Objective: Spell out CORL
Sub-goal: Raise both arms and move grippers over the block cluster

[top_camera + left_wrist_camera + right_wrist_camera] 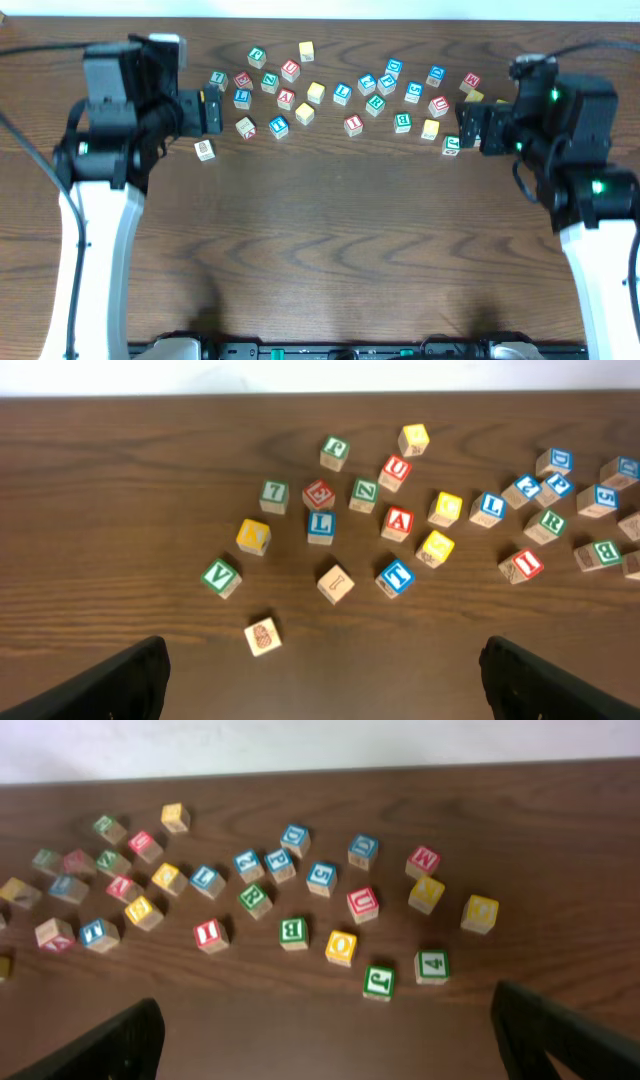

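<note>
Overhead showed the blocks (316, 93) scattered loose along the far side of the table (330, 250), none set in a row, so the step in hand looked like choosing and fetching the first letter. The left gripper (207, 110) and right gripper (462, 130) hung at the two ends of the scatter, and each wrist view had its fingers spread wide at the lower corners with nothing between them. Letters were too small to read from above, but the wrist views read better. Left wrist gave a blue L (320, 525) with a red block (318, 493) just behind it. Right wrist gave a yellow O (341, 946), a green R (254, 897) and a blue block (363, 848) that might be the C (I could not be sure). To do it well I would settle the C first, then come straight down with the jaws astride two free faces, turned so no finger lands on a neighbour. I would set it toward the left of the bare near half, leaving room for three more. Left wrist also showed a green V (220, 575) and a yellow block (253, 537) that overhead did not, the left gripper covering that spot.
</note>
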